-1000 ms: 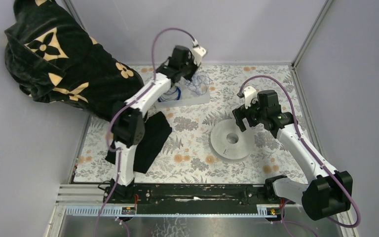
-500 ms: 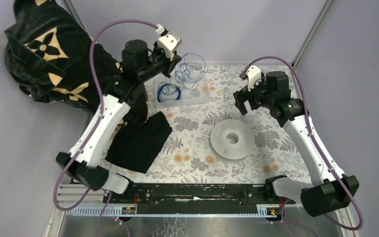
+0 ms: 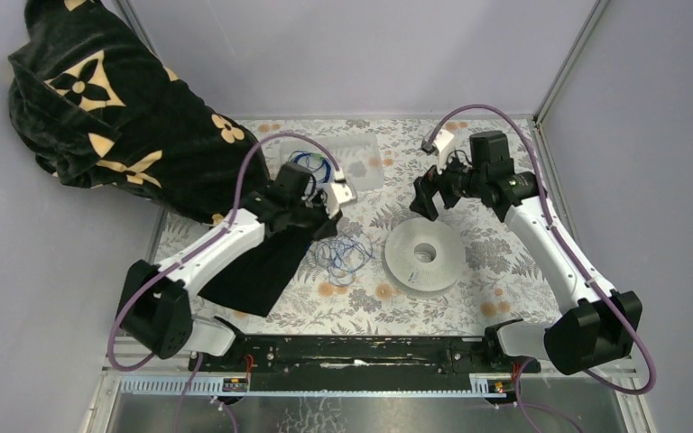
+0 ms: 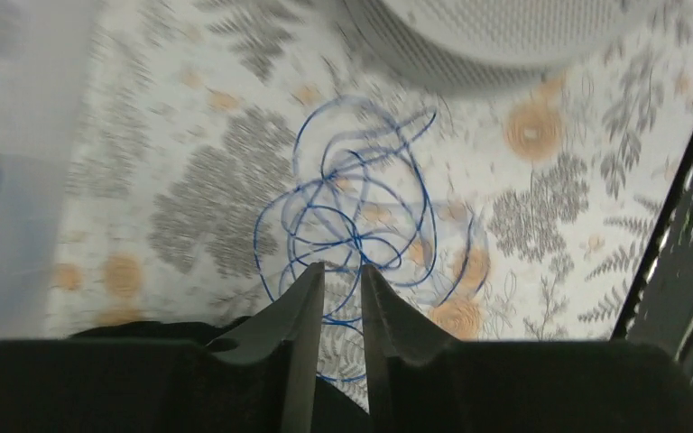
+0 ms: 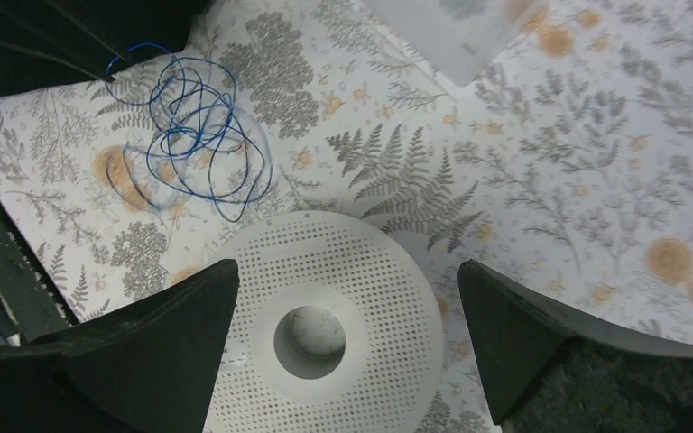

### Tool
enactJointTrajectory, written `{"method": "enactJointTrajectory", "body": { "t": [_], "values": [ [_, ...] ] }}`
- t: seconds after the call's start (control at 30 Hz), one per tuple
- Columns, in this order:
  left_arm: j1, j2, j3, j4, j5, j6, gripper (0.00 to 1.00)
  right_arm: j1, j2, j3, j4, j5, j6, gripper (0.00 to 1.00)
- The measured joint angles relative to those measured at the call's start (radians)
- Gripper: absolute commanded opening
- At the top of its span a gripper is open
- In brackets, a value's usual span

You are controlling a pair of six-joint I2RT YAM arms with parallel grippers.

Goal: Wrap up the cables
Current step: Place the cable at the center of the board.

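Note:
A loose tangle of thin blue cables [image 3: 343, 255] lies on the flowered table between the black cloth and the white spool. In the left wrist view the cables [image 4: 361, 216] spread just beyond my left gripper [image 4: 341, 266]. Its jaws stand a narrow gap apart, and strands show through the gap against the table. From above, the left gripper [image 3: 329, 221] hangs at the tangle's back edge. A second blue coil [image 3: 311, 162] rests in the clear bin [image 3: 361, 171]. My right gripper [image 3: 422, 200] is wide open above the perforated white spool [image 5: 325, 316], holding nothing, with the cables [image 5: 194, 135] to its upper left.
The white spool [image 3: 424, 255] lies flat right of the tangle. A black cloth [image 3: 257, 262] lies under the left arm. A dark garment with beige flower marks [image 3: 117, 117] is heaped at the back left. Grey walls enclose the table.
My left arm swung down from above the bin to the table, carrying the blue loops with it. They now lie on the table and the jaws have parted slightly. The right gripper shifted a little left.

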Motion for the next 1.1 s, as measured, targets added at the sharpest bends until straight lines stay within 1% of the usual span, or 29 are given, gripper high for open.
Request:
{"method": "enactJointTrajectory", "body": {
  "t": [0.1, 0.23, 0.3, 0.37, 0.5, 0.63, 0.8, 0.87, 1.03, 1.1],
  "values": [
    [-0.019, 0.053, -0.05, -0.017, 0.003, 0.037, 0.46, 0.016, 0.032, -0.037, 0.016, -0.017, 0.013, 0.99],
    [-0.025, 0.065, -0.067, -0.02, 0.001, 0.045, 0.61, 0.027, 0.041, -0.1, 0.035, -0.019, 0.034, 0.99],
    [-0.025, 0.065, -0.074, -0.016, 0.004, 0.04, 0.65, 0.027, 0.041, -0.114, 0.042, -0.019, 0.04, 0.99],
    [-0.026, 0.065, -0.095, -0.005, 0.008, 0.038, 0.67, 0.027, 0.041, -0.124, 0.05, -0.019, 0.044, 0.99],
    [-0.043, 0.1, -0.154, 0.02, 0.009, 0.037, 0.64, 0.027, 0.042, -0.143, 0.077, -0.018, 0.049, 0.99],
    [-0.055, 0.164, -0.161, 0.03, 0.026, 0.037, 0.64, 0.027, 0.05, -0.159, 0.089, -0.016, 0.049, 0.99],
    [-0.075, 0.164, -0.171, 0.061, 0.082, 0.041, 0.62, 0.027, 0.058, -0.172, 0.089, -0.013, 0.049, 0.99],
    [-0.082, 0.158, -0.177, 0.079, 0.099, 0.042, 0.57, 0.027, 0.066, -0.172, 0.09, -0.011, 0.049, 0.99],
    [-0.097, 0.158, -0.191, 0.13, 0.106, 0.023, 0.4, 0.027, 0.08, -0.172, 0.09, -0.006, 0.048, 0.99],
    [-0.102, 0.166, -0.19, 0.15, 0.1, 0.015, 0.38, 0.027, 0.08, -0.172, 0.09, -0.006, 0.047, 0.99]
  ]
}}
